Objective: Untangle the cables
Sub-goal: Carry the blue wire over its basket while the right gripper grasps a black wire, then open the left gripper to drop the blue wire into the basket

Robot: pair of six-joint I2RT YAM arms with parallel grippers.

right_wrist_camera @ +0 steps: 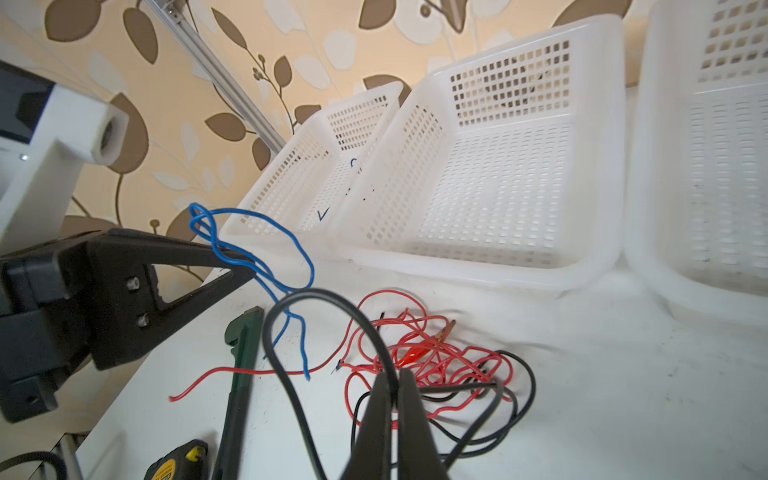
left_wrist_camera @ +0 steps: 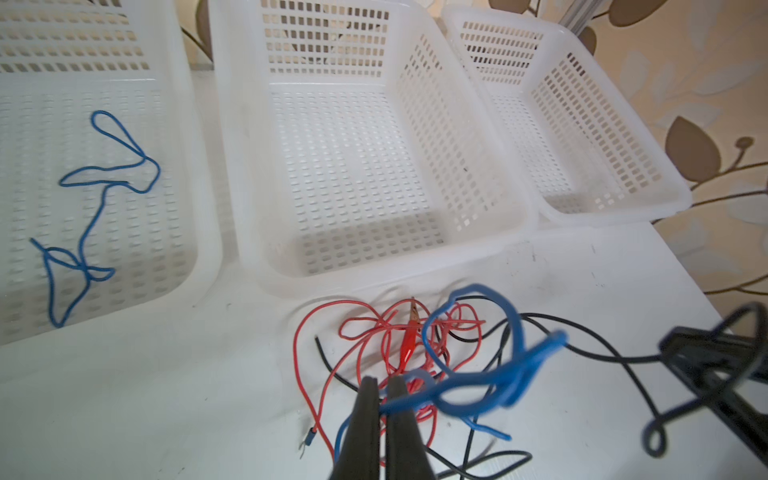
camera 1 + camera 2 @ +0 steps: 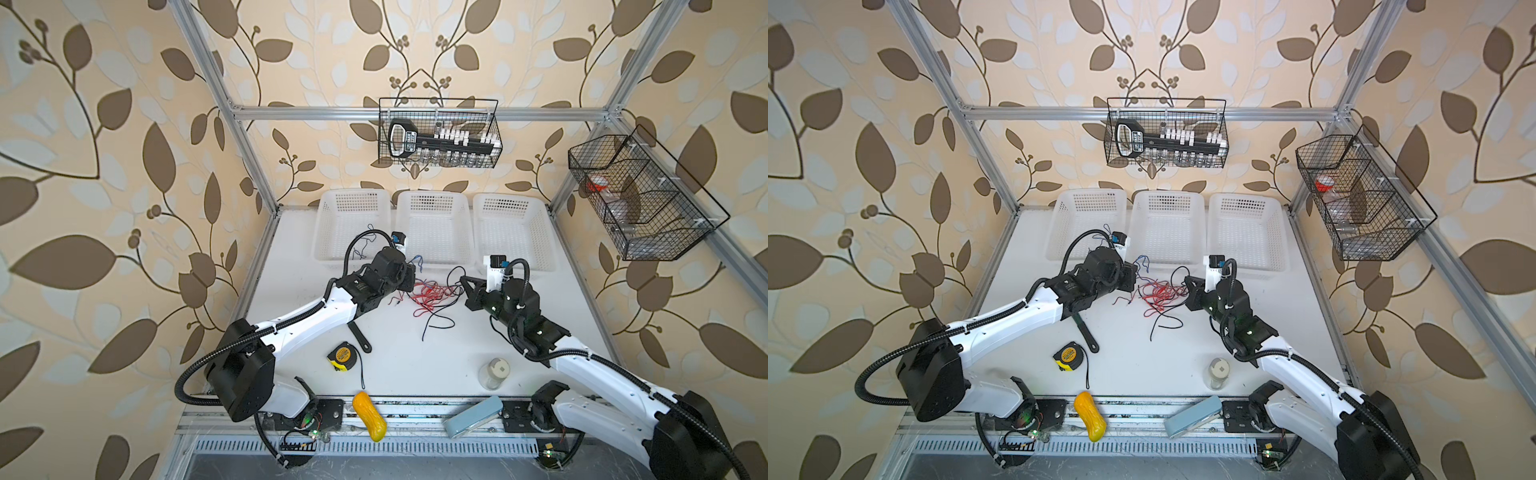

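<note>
The cables lie mid-table as a red tangle [image 3: 432, 293] [image 3: 1160, 291] [image 2: 374, 324] [image 1: 449, 361] threaded with black strands. My left gripper [image 3: 414, 272] [image 2: 384, 380] is shut on a blue cable [image 2: 478, 374] [image 1: 291, 241], lifted off the table in loops. My right gripper [image 3: 462, 282] [image 1: 392, 374] is shut on a black cable [image 1: 324, 297] [image 2: 582, 332] that arches up in a loop and trails back into the tangle. The two grippers face each other across the pile. Another blue cable [image 2: 83, 199] lies in the left white basket [image 3: 353, 193].
Three white baskets stand along the back, with the middle one [image 3: 432, 195] just behind the tangle. Nearer the front are a dark tool handle [image 3: 359, 336], a yellow tape measure [image 3: 340, 355], a jar [image 3: 494, 372], a yellow object [image 3: 369, 415] and a light blue case [image 3: 471, 415].
</note>
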